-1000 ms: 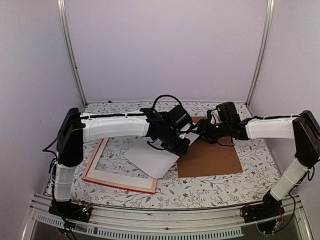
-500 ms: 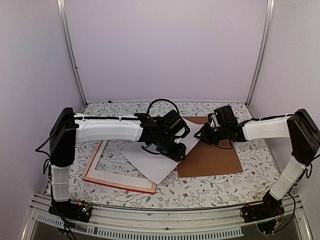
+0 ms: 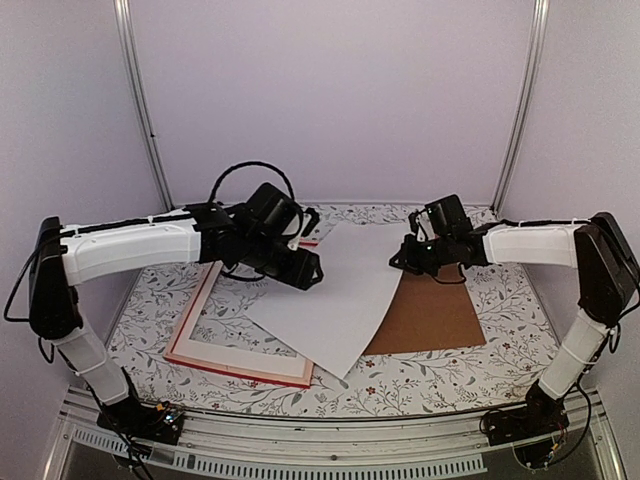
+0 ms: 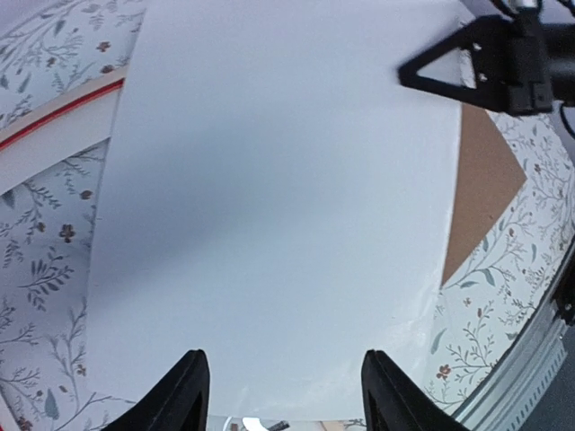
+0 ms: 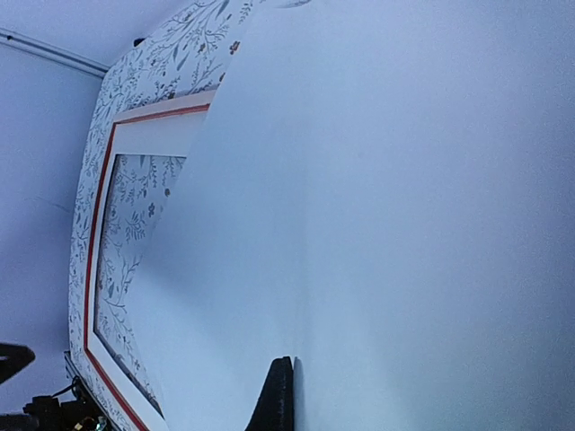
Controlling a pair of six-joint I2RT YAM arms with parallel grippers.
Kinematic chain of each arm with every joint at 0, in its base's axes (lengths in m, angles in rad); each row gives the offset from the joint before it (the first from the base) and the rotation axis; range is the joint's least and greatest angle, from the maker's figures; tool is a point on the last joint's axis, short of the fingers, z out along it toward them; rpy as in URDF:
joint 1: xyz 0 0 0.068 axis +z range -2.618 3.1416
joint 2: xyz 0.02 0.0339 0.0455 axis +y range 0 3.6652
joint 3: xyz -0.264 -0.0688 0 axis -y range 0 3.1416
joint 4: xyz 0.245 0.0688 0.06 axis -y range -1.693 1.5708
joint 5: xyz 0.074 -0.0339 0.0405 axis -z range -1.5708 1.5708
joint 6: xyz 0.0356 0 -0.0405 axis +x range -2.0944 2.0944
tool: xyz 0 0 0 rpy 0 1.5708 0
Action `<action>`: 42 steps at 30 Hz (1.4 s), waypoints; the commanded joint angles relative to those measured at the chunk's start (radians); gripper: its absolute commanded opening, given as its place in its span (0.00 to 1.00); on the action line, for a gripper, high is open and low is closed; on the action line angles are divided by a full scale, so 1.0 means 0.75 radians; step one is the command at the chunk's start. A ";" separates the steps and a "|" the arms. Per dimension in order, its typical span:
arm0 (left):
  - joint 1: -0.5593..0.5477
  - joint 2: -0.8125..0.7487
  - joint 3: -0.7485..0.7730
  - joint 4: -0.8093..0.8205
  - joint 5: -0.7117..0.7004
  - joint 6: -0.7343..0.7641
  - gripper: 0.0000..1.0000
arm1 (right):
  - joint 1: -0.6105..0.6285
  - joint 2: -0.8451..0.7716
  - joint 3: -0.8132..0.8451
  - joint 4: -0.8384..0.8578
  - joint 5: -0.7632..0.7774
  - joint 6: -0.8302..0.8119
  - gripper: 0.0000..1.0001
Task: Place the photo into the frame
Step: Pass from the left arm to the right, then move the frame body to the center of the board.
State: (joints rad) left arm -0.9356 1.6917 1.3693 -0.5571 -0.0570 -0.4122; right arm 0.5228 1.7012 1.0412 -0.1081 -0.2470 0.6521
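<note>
We see the frame [image 3: 239, 366] lying flat on the left side of the table [image 3: 430, 385]. Its red rails sit close to the table's left and near edges. A white mat [image 3: 196, 318] lies inside it. Only a thin strip of table shows on those two sides, and more shows at the back.

The left gripper [image 3: 305, 272] hangs over the frame's far right corner. Its fingers are spread apart with nothing between them.

The photo [image 3: 335, 300] is in the middle, white side up, so we cannot see the picture. Its near left part rests over the frame's right rail. Its far right edge is lifted off the table. Its long way seems to run from near to far, leaning a bit right.

The right gripper [image 3: 403, 258] is pinched tight on that lifted edge. Under the photo's right side lies a brown board [image 3: 440, 320], with table showing past it on the right.
</note>
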 commanded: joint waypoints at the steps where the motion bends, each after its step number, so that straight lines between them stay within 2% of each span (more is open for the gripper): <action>1: 0.232 -0.111 -0.112 0.050 0.017 0.007 0.60 | -0.013 0.060 0.138 -0.148 -0.120 -0.221 0.00; 7: 0.586 -0.172 -0.267 0.141 0.066 -0.032 0.61 | -0.044 0.142 0.260 -0.221 -0.222 -0.293 0.00; 10: 0.730 -0.159 -0.327 0.181 0.066 -0.048 0.66 | -0.081 0.147 0.284 -0.254 -0.260 -0.308 0.00; 14: 0.876 -0.106 -0.364 0.227 0.102 -0.074 0.77 | -0.139 0.167 0.310 -0.306 -0.309 -0.360 0.00; 20: 1.046 0.008 -0.368 0.236 0.133 -0.092 0.81 | -0.166 0.164 0.316 -0.346 -0.330 -0.428 0.00; 24: 1.112 0.062 -0.417 0.276 0.208 -0.113 0.83 | -0.167 0.163 0.324 -0.346 -0.359 -0.443 0.00; 29: 1.123 0.094 -0.488 0.314 0.260 -0.115 0.83 | -0.167 0.168 0.330 -0.357 -0.384 -0.457 0.00; 42: 1.089 -0.021 -0.788 0.542 0.579 -0.150 0.81 | -0.192 0.190 0.367 -0.422 -0.421 -0.513 0.00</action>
State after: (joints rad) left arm -0.0952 1.6989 0.8429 -0.1738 0.2634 -0.4988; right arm 0.3893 1.8149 1.2755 -0.3965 -0.5358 0.2977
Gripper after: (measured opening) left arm 0.807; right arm 0.014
